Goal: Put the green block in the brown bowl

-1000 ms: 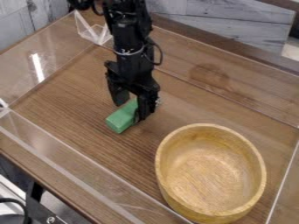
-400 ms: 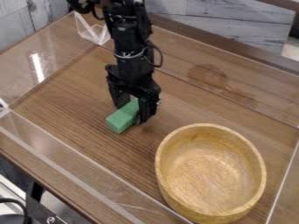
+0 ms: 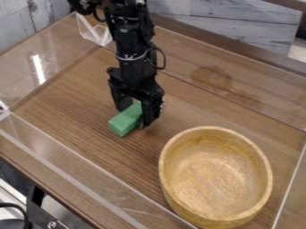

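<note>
Block [image 3: 123, 121] between spread fingers of gripper [image 3: 135, 114]: pinch squarely across narrow sides, lift clear, then carry to bowl [image 3: 216, 176] lower right

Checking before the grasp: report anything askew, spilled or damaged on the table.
Nothing stands out. The block lies flat on the table under the open gripper, and the bowl sits upright, empty and intact.
</note>
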You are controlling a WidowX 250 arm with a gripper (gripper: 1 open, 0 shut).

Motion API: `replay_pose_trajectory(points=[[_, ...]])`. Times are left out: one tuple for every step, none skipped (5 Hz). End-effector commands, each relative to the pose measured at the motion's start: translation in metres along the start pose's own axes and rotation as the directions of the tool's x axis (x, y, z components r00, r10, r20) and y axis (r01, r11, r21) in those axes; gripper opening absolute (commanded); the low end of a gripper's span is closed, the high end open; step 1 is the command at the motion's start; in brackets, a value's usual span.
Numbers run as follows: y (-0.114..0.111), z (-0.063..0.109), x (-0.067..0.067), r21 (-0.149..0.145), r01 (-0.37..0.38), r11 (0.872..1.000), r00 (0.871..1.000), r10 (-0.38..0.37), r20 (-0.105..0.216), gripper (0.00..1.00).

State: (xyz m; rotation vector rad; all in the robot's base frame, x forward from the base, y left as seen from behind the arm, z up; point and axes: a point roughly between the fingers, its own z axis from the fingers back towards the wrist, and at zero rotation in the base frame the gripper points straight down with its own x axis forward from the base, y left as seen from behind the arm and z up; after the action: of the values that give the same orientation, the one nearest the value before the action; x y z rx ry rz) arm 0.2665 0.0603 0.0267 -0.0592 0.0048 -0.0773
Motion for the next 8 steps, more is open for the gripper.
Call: replay_pose_trajectory(points=[[0.005, 0.010, 0.007, 0.007, -0.016, 1.000, 0.999, 0.016, 0.033, 1.00], [0.005, 0.010, 0.007, 0.001, -0.024, 1.000, 0.999, 0.024, 0.027, 1.00], [0.005, 0.010, 0.006, -0.004, -0.031, 1.000, 0.999, 0.031, 0.020, 1.00], [0.005, 0.011, 0.006, -0.008, -0.038, 0.999, 0.999, 0.038, 0.014, 1.00], [0.005, 0.011, 0.005, -0.014, -0.044, 0.999, 0.999, 0.044, 0.006, 1.00], [0.005, 0.007, 0.005, -0.019, -0.047, 0.999, 0.999, 0.047, 0.001, 0.00], [0.002, 0.010, 0.001, -0.023, -0.054, 0.998, 0.998, 0.054, -0.023, 0.00], [-0.002, 0.018, -0.003, -0.028, -0.064, 0.998, 0.997, 0.062, -0.055, 0.00]])
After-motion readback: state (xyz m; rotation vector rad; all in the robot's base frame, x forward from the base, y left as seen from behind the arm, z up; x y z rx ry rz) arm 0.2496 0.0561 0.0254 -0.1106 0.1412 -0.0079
